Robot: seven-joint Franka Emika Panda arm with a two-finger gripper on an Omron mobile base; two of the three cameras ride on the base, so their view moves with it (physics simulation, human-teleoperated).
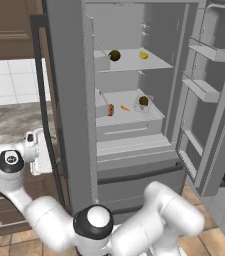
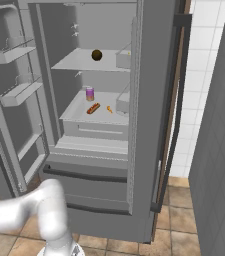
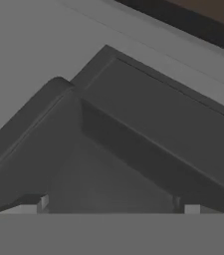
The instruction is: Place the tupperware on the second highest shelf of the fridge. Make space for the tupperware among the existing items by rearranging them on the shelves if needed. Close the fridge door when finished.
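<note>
- Grey, thin-walled and shallow, the tupperware point(image 1: 143, 102) sits inside the fridge point(image 1: 69, 100), toward the right of the lower shelf point(image 1: 129, 116) of the two we see, near the carrot point(image 1: 125, 107) and apart from the sausage point(image 1: 110, 110)
- we judge it light and fairly stiff, its smooth sides likely slippery; the brown lump inside could shift if it tips
- we would take it across the short sides, just under the rim, and keep it level; squeezing hard may bow the walls
- the pincer point(image 3: 113, 206) stands wide, nothing between its tips, facing plain grey panels
- the left door point(image 1: 214, 115) hangs open; closing it seems to be what remains
</note>
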